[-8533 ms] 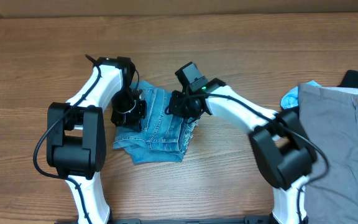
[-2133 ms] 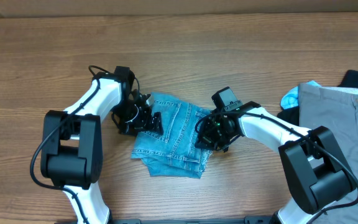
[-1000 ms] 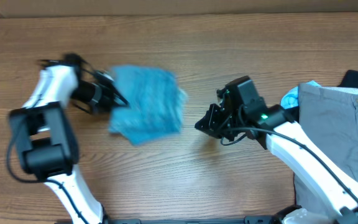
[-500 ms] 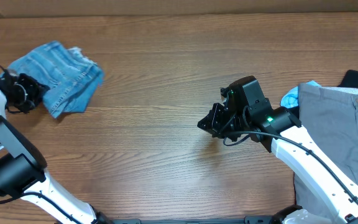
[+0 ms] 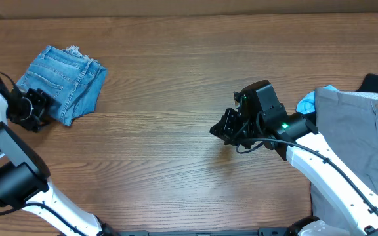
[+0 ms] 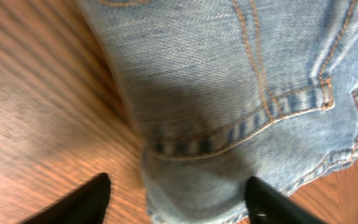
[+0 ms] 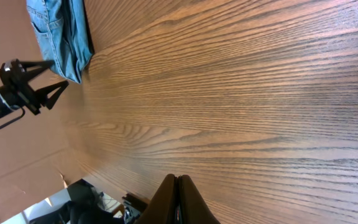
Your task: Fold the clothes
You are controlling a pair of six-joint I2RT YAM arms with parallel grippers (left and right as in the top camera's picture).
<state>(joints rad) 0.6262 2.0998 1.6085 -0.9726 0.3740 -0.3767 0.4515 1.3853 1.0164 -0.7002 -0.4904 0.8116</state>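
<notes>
**Left part of the table, read outward from the left arm.**

- **Left gripper (image 6: 178,190).** Its jaws are wide and hold nothing. The two dark fingers (image 6: 86,202) stand either side of the nearest folded edge (image 6: 191,180) of the jeans (image 5: 64,75), with denim in the gap between them (whether they touch it cannot be told from the wrist view).
- **Hazard, as a judgement.**
  - A withdrawal along the table (image 5: 176,98) with a fingertip low would snag this edge. It would then drag the bundle or peel the top layer back, undoing the fold.
  - A closure here would pinch only the edge and lift the layers apart.
  - A clean retreat calls for a rise before any sideways travel.
- **Jeans.** They form a compact folded bundle lying flat at the far-left part of the table, well apart from the other clothes.
  - The bundle is only a little longer than wide. Its long axis follows the orange seam lines (image 5: 71,72), running diagonally from the gripper at the near left toward the far right.
  - The folded edge points at the left gripper, and the frayed hem (image 5: 76,50) points to the far side of the table.
- **Right gripper (image 7: 178,193).** Farther off, right of mid-table, its fingers are pressed together and empty, over the wood.
- **Grey trousers (image 5: 359,144).** Farthest off, at the right edge, they lie with other garments and have no part in this step.
</notes>
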